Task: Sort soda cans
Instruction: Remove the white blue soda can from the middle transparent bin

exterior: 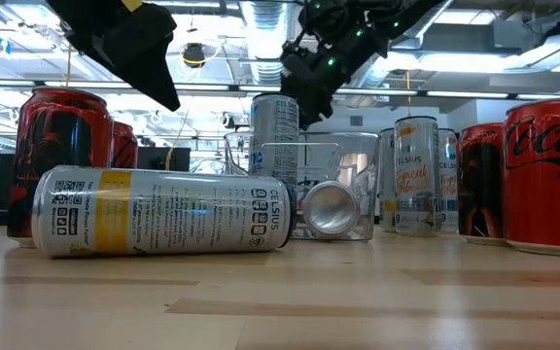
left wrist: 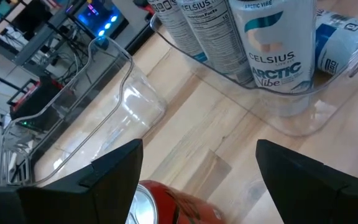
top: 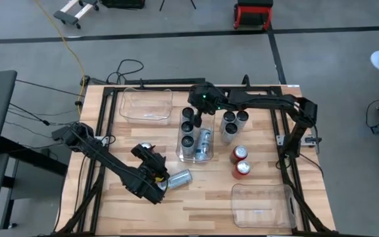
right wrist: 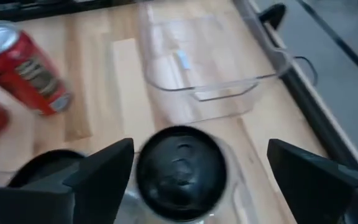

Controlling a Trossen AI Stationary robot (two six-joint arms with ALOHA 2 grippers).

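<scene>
The middle bin (top: 208, 158) sits dead center on the table (top: 196, 197), with upright cans (top: 187, 127) lined along its left side and one can lying down (top: 204, 142) on its right. Three more cans (top: 234, 121) stand just right of it, and a pair (top: 240, 161) sits nearer the front. An empty bin (top: 146, 104) is back left, another (top: 260, 204) front right. One tipped can (top: 179, 178) lies front left, with two cans (top: 146, 148) standing just behind it.

Wooden table (top: 196, 197), 3 clear bins (top: 147, 105), 4 red cans (top: 241, 162), silver can lying sideways (top: 179, 178)
</scene>
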